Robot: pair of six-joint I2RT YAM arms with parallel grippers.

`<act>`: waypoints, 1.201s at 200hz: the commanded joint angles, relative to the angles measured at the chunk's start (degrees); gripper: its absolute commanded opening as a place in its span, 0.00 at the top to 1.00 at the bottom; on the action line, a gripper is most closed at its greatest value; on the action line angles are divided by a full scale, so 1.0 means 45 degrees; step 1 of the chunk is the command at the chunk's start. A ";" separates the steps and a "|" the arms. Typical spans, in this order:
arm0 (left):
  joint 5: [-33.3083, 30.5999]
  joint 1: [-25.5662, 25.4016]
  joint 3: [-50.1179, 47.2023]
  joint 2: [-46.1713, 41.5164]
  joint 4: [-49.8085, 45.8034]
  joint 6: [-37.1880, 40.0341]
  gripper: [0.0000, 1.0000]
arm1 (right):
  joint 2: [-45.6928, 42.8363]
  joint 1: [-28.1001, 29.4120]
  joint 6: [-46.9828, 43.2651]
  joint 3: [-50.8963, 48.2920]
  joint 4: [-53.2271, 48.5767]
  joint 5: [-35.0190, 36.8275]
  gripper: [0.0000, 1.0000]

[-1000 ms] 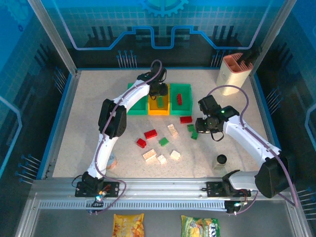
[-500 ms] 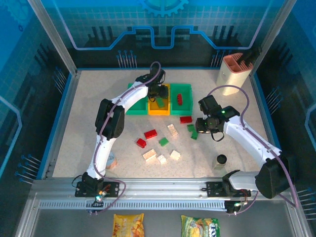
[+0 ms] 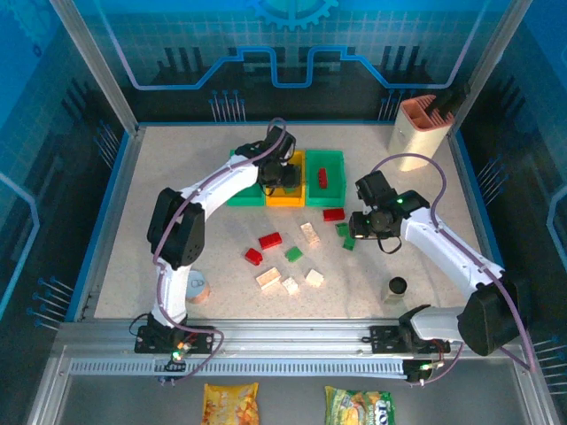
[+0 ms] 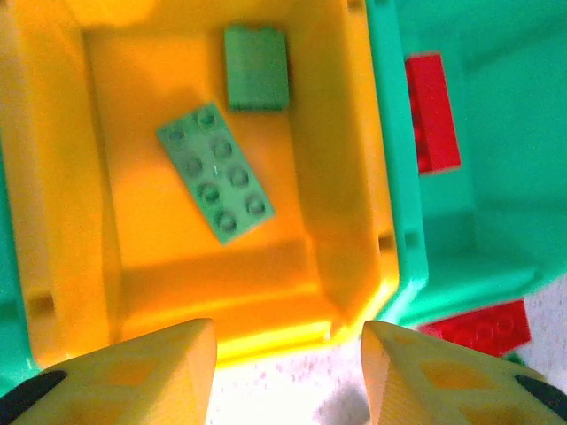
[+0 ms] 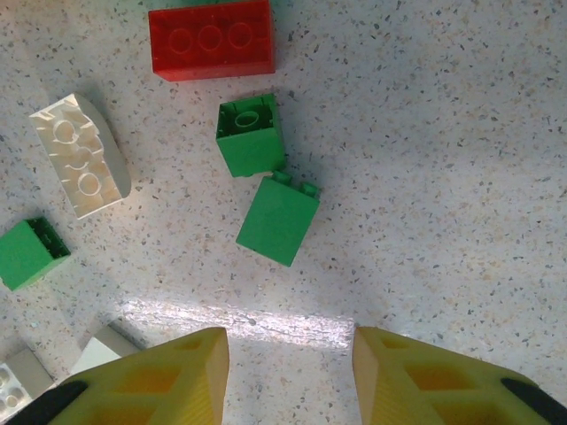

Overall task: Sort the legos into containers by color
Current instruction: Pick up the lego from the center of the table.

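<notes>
my left gripper [image 4: 288, 354], fingers spread and empty, hangs over the glossy yellow bin [image 4: 394, 221], where a studded green plate [image 4: 215, 183] and a smooth green block [image 4: 255, 66] lie. my right gripper [image 5: 291, 354], also apart, hovers above a hollow green brick [image 5: 251, 135] and a plain green brick [image 5: 277, 221] on the speckled table [image 5: 443, 177].

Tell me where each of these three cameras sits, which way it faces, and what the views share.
Top external: above and behind the arms, looking down on the table; both arms show.
Left wrist: faces down into the yellow bin holding green bricks; left end effector open at bottom.
Right wrist: faces down at a loose green pair on the table; right end effector open below.
Shared: the red brick nearest the bins, in all three.
</notes>
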 commanded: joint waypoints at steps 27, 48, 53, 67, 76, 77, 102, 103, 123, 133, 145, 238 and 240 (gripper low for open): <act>-0.0186 -0.1005 -0.1226 -0.0953 -0.0638 -0.1283 0.51 | 0.0138 0.0090 0.0181 -0.0228 0.0174 -0.0106 0.57; -0.0254 -0.1429 -0.1456 -0.0973 -0.0556 -0.1913 0.51 | 0.0109 0.0068 0.0113 -0.0263 0.0134 -0.0007 0.57; -0.0336 -0.1508 -0.1513 -0.0973 -0.0540 -0.2054 0.49 | 0.0084 0.0064 0.0090 -0.0268 0.0125 0.0035 0.57; -0.0584 -0.1798 -0.1675 -0.0973 -0.0507 -0.2427 0.46 | -0.0012 -0.0022 0.0032 -0.0320 0.0065 0.0123 0.57; -0.0694 -0.1998 -0.1786 -0.0939 -0.0499 -0.2654 0.43 | -0.0114 -0.0105 -0.0023 -0.0375 0.0030 0.0177 0.57; -0.0709 -0.2009 -0.1793 -0.0936 -0.0490 -0.2688 0.43 | -0.0124 -0.0125 -0.0019 -0.0371 0.0028 0.0173 0.57; -0.0801 -0.2397 -0.1849 -0.0601 -0.0559 -0.3245 0.36 | -0.0460 -0.0374 -0.0211 -0.0468 -0.0146 0.0151 0.57; -0.0802 -0.2404 -0.1853 -0.0592 -0.0559 -0.3267 0.36 | -0.0483 -0.0386 -0.0230 -0.0476 -0.0168 0.0150 0.57; -0.0736 -0.2558 -0.2006 -0.0393 -0.0556 -0.3508 0.30 | -0.0753 -0.0600 -0.0413 -0.0556 -0.0322 0.0168 0.57; -0.0582 -0.2569 -0.2115 -0.0314 -0.0469 -0.3578 0.29 | -0.0845 -0.0714 -0.0477 -0.0594 -0.0374 0.0160 0.57; -0.0418 -0.2617 -0.2217 -0.0253 -0.0364 -0.3615 0.29 | -0.0955 -0.0851 -0.0541 -0.0676 -0.0387 0.0121 0.57; 0.0505 -0.3081 -0.1890 0.0964 0.0013 -0.3893 0.34 | -0.1266 -0.1298 -0.0660 -0.1014 -0.0347 -0.0077 0.57; 0.0521 -0.3076 -0.1871 0.0996 0.0024 -0.3893 0.34 | -0.1267 -0.1297 -0.0659 -0.1017 -0.0346 -0.0068 0.57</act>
